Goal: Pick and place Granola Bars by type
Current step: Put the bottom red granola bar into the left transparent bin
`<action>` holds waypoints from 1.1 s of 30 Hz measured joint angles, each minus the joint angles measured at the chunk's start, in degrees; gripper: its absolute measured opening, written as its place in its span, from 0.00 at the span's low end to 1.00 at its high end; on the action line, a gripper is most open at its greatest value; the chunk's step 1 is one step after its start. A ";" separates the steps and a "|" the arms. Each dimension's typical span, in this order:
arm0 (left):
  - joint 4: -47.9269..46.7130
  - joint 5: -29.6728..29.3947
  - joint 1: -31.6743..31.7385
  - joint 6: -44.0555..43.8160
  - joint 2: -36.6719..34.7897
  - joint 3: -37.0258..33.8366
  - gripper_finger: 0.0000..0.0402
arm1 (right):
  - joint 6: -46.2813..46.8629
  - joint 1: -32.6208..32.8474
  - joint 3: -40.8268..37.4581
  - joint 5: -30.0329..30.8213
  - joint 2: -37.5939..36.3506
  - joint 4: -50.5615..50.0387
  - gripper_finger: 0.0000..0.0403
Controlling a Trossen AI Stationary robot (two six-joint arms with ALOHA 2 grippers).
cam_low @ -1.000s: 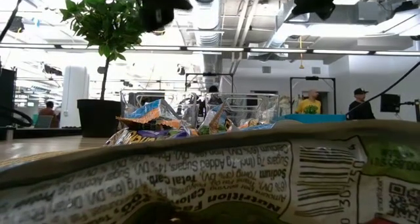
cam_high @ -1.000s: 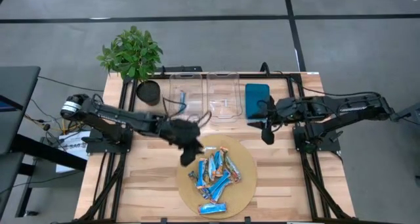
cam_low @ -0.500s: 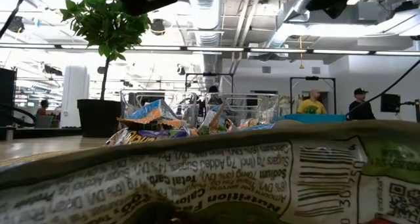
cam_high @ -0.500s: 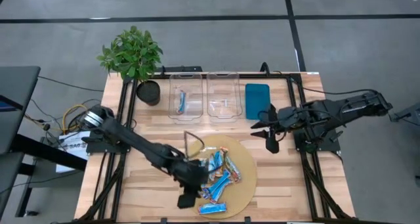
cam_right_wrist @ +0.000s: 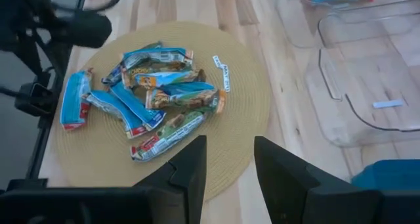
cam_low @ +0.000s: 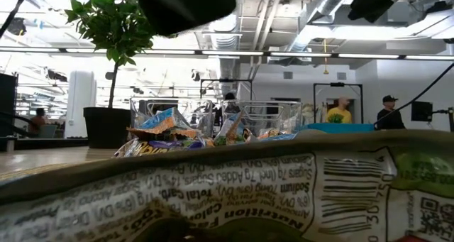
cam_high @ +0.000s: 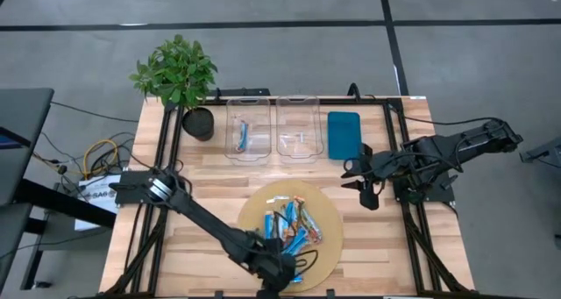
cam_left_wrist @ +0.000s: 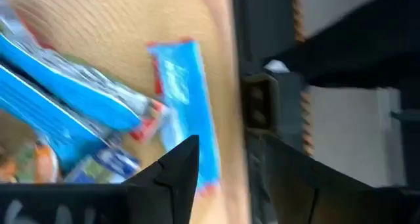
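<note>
From above, we see the left gripper low over the round mat's near edge, beside the Granola Bars piled there. One blue bar lies in a clear bin. In its wrist view, released fingers straddle a blue wrapper. The right gripper hovers over the worktop, jaws parted.

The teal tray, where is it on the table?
In the high view, the teal tray lies at the table's far edge, right of the two clear bins and just beyond the right gripper.
</note>
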 joint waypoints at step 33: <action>4.27 0.46 -0.53 -4.53 6.84 -1.08 0.35 | -0.52 -0.02 0.00 1.72 -0.01 0.39 0.29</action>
